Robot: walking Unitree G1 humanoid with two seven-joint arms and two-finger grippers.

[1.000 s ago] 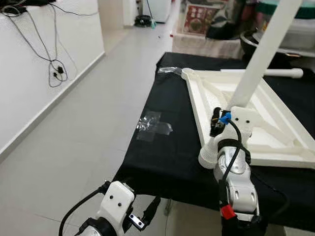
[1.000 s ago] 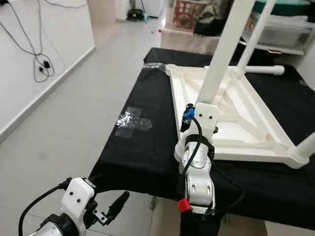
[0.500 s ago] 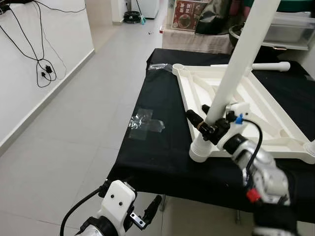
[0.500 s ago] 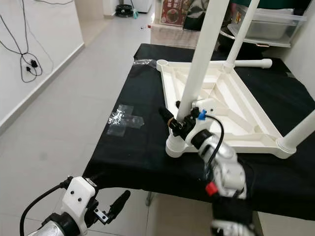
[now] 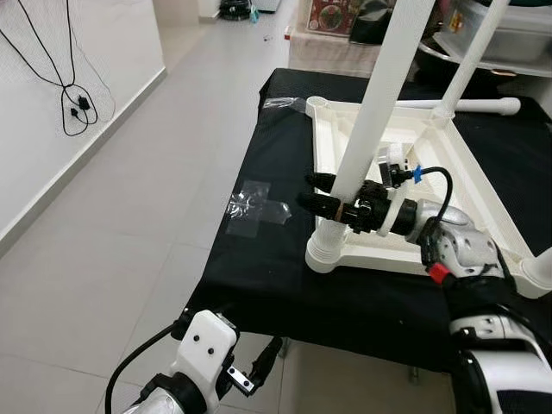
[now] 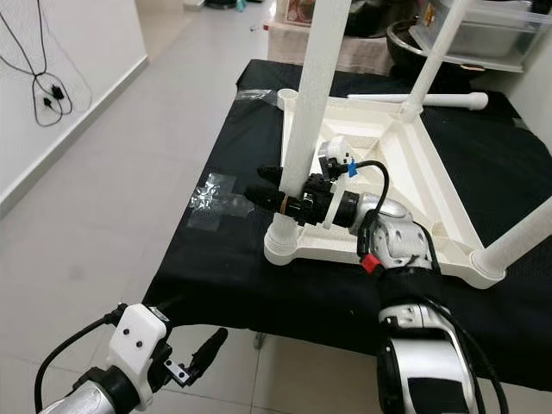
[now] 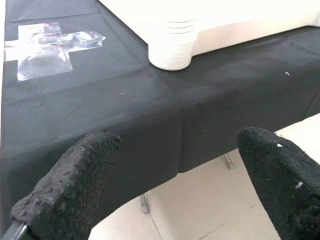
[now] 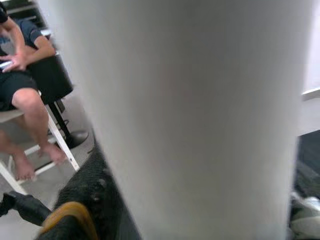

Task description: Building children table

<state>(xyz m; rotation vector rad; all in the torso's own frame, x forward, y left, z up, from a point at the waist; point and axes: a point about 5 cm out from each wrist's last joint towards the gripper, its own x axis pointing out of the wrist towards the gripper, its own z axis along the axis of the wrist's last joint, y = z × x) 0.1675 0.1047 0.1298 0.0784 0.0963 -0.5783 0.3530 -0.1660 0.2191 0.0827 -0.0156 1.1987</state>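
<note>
Holding the round white plastic table leg [image 5: 373, 112] near its base, the right gripper [image 5: 332, 203] has its black fingers closed around it, just above the corner socket of the upturned white plastic table top [image 5: 470, 203] on the black cloth. I judge the leg should stay upright and be pressed straight down — no sideways pull. The left gripper [image 7: 175, 190] hangs wide open, low beside the cloth's edge.

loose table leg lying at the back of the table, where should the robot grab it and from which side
Grip the loose table leg mid-shaft, coming from above with the fingers straddling it. It lies flat on the black cloth behind the upturned tabletop, so its round sides are free, and the middle avoids the flared end. The right end effector is now clamped on the near standing leg.
</note>
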